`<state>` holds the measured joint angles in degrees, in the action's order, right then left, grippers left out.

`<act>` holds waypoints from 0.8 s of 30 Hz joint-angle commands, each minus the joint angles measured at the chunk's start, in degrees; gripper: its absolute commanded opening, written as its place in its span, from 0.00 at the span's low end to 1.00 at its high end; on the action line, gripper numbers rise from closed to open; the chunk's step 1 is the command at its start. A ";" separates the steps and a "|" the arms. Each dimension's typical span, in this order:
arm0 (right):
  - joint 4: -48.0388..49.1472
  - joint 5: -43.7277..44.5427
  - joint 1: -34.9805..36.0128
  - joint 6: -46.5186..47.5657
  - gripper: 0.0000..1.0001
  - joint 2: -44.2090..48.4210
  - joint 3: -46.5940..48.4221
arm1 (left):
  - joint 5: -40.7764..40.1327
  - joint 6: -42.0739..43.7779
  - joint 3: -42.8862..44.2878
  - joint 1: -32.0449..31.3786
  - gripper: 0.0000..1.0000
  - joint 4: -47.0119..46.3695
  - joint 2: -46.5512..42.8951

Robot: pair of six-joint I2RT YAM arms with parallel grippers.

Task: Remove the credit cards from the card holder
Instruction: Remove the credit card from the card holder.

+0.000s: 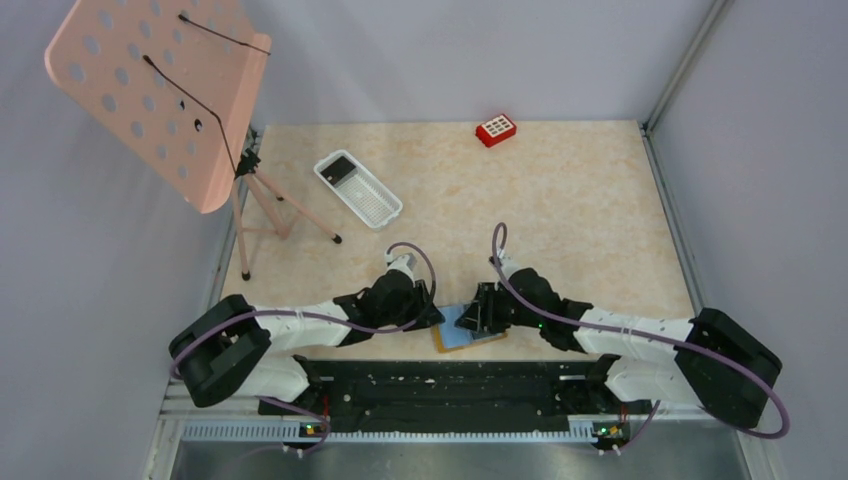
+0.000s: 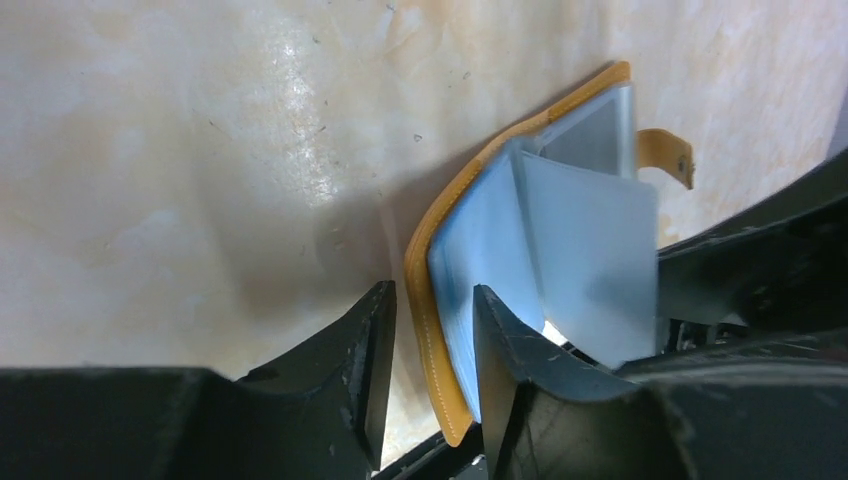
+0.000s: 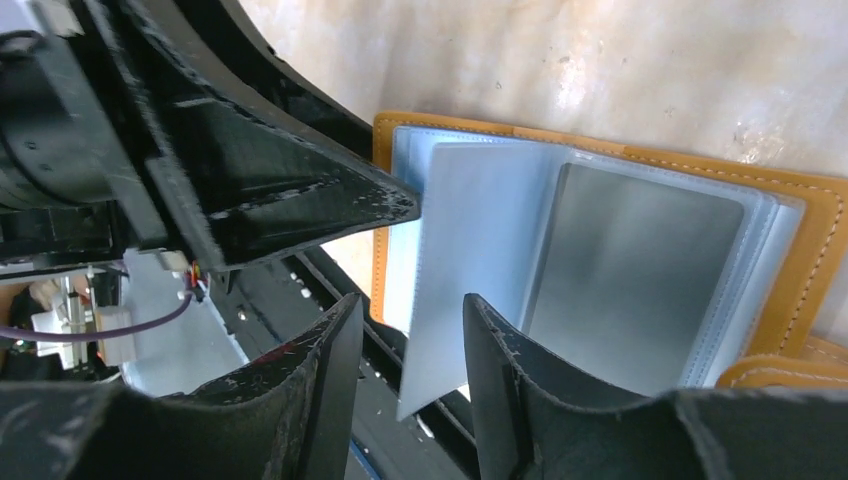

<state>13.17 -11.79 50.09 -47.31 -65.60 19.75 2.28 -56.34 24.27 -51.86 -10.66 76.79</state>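
Note:
The card holder (image 1: 468,335), tan with light blue sleeves, lies open at the table's near edge between both grippers. My left gripper (image 2: 432,290) is open. The tan cover edge (image 2: 425,300) passes between its fingers, and there is a gap on the outer side. My right gripper (image 3: 412,300) is open around one upright light blue page (image 3: 470,250). That page stands close to the right finger and clear of the other. A grey credit card (image 3: 640,270) shows inside a clear sleeve. Another dark card (image 1: 342,168) lies in the white tray (image 1: 372,200).
A pink perforated stand (image 1: 160,90) on a tripod rises at the far left. A small red block (image 1: 495,129) sits at the back. The black base rail (image 1: 440,385) runs just below the card holder. The holder's strap (image 2: 668,152) sticks out sideways.

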 commanded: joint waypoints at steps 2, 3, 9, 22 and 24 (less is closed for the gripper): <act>8.50 -2.59 0.57 -1.70 0.39 -3.10 -1.64 | -0.76 -1.69 0.55 -0.18 0.44 -0.86 -3.88; 8.95 -2.75 1.04 -1.66 0.39 -3.53 -1.36 | -0.90 -1.89 0.52 -0.20 0.45 -0.65 -4.31; 9.19 -1.85 3.51 -0.59 0.44 -6.90 0.79 | -3.55 -2.64 0.45 -0.18 0.52 1.33 -7.18; 5.36 0.05 4.32 -0.18 0.47 -5.73 1.34 | -1.72 -1.20 -0.26 -0.18 0.62 -1.94 -4.49; 1.29 2.73 4.35 0.33 0.48 -2.56 2.01 | -0.22 -1.12 -0.19 -0.18 0.59 -2.63 -3.22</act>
<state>18.63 -12.91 53.87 -48.16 -73.32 18.46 0.12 -58.39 23.64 -51.86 -10.17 71.20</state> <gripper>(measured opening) 0.471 0.610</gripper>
